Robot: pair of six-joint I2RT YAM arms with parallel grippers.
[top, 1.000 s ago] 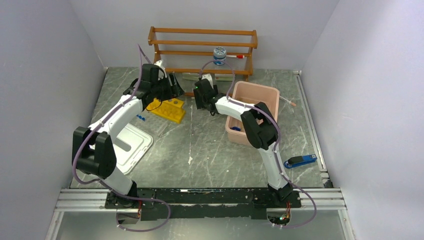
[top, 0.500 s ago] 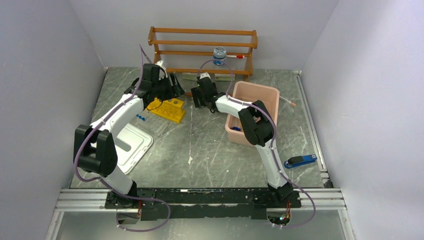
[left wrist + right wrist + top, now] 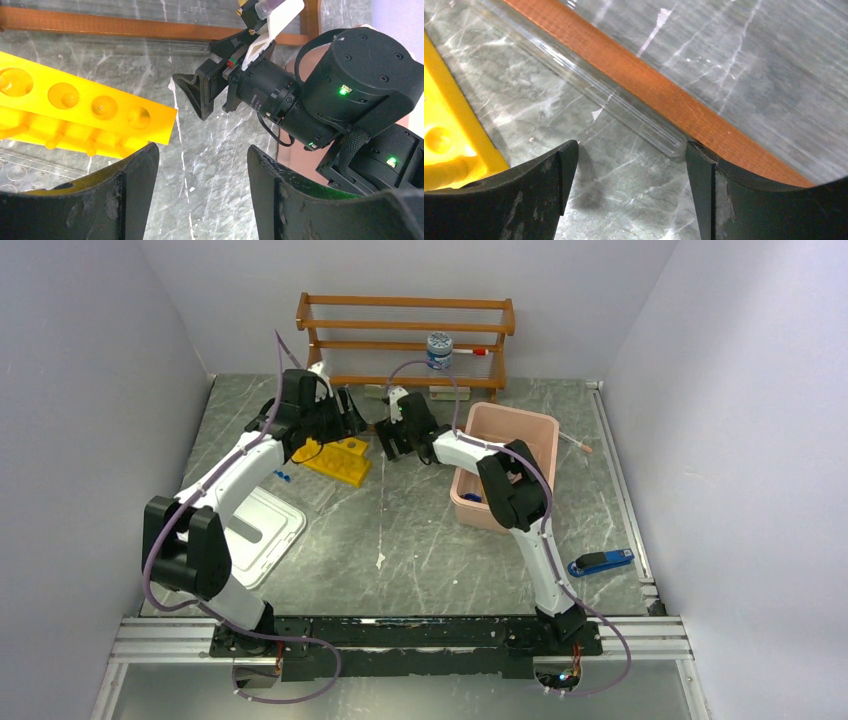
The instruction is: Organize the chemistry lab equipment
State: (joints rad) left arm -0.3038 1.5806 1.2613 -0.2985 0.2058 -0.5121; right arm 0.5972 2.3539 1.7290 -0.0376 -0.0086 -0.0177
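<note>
The yellow test-tube rack (image 3: 335, 458) lies on the table at the back left; it also shows in the left wrist view (image 3: 75, 107) and the right wrist view (image 3: 444, 135). A clear glass tube (image 3: 624, 107) lies along the wooden shelf's bottom rail (image 3: 664, 100); its end is next to my right finger. My right gripper (image 3: 631, 155) (image 3: 390, 443) is open and empty just above the table, right of the rack. My left gripper (image 3: 202, 165) is open and empty over the rack's far right end (image 3: 350, 418). Small blue-capped tubes (image 3: 283, 477) lie left of the rack.
A wooden shelf (image 3: 405, 340) stands at the back with a white-lidded jar (image 3: 438, 350). A pink bin (image 3: 530, 430) sits right of centre. A white lid (image 3: 262, 525) lies at the left. A blue-and-black stapler-like tool (image 3: 600, 562) lies at the right.
My right gripper has turned and moved slightly left and down, closer to the left gripper. The left arm has shifted only slightly.
</note>
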